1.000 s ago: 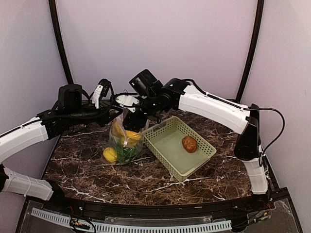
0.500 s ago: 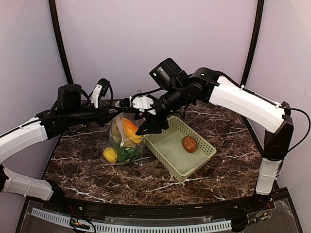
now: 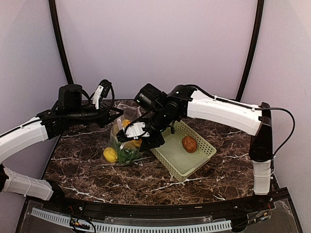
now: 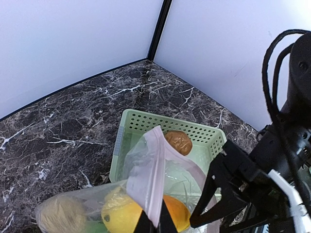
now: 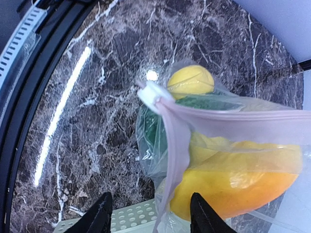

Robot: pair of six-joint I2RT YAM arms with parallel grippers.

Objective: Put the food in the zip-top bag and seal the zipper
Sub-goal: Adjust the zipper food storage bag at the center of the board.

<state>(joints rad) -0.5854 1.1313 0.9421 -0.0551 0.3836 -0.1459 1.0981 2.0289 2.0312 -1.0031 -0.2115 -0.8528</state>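
Mostly loaded, I'd say. The zip-top bag [image 3: 124,141] stands on the worktop [image 3: 82,165] with the lemon [image 3: 110,155], orange piece [image 5: 233,187], some greens and the beige round one [image 4: 60,216] inside. The brown potato [image 3: 189,143] sits alone in the pale green basket [image 3: 204,158] just beside it, so that's one left to load.

The left gripper [image 4: 154,224] has its jaws pinched shut on the pinkish zipper [image 5: 233,119], holding the mouth up. The right gripper [image 5: 150,213] is down at the mouth, jaws partway open astride the strip, gripping nothing I can see. Sealing isn't done yet.
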